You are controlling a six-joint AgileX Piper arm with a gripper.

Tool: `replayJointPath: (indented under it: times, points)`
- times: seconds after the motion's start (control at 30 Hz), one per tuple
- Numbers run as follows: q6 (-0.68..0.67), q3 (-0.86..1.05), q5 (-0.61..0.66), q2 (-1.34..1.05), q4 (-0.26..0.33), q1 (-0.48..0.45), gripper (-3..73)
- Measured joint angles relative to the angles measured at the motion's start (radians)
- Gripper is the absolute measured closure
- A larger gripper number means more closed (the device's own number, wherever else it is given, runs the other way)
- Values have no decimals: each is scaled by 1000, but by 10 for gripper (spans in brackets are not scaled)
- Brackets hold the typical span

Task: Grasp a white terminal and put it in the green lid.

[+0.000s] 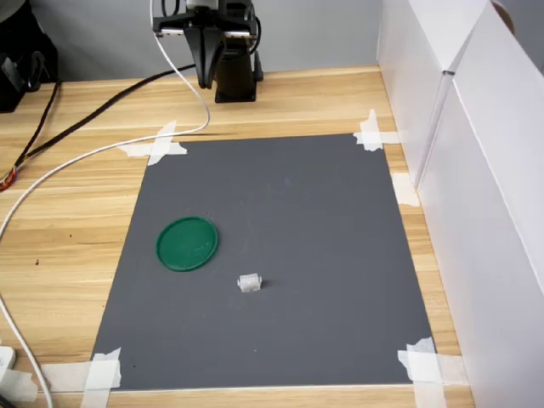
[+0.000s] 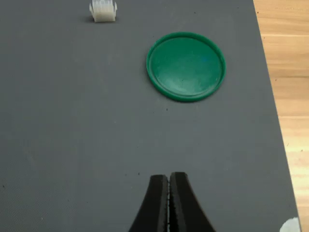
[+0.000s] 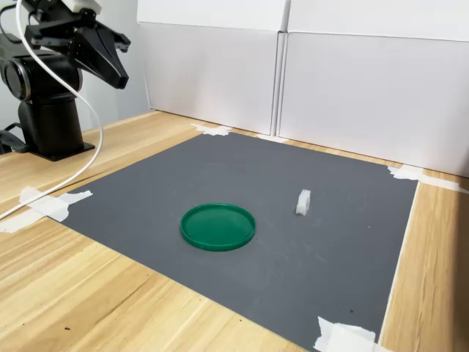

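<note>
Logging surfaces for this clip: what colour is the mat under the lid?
Dark grey, plain and unpatterned; the mat shows best in the first exterior view.

Black arm (image 3: 44,88) — white cable (image 1: 183,81), tapered black hand (image 2: 169,203).

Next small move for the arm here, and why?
Probably open the hand and carry it out over the mat toward the white terminal. Its jaws are shut, it sits high by the base, and the terminal lies alone on the mat, apart from the empty green lid.
</note>
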Motion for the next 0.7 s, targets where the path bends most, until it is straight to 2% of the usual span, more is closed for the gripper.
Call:
replayJointPath:
  times: [0.4, 0.57, 0.7]
  points:
    - [-16, -232, 0, 351, 0, 0, 710]
    - [-132, -353, 0, 486, 9, 0, 710]
    - [-288, -448, 34, 583, 57, 0, 710]
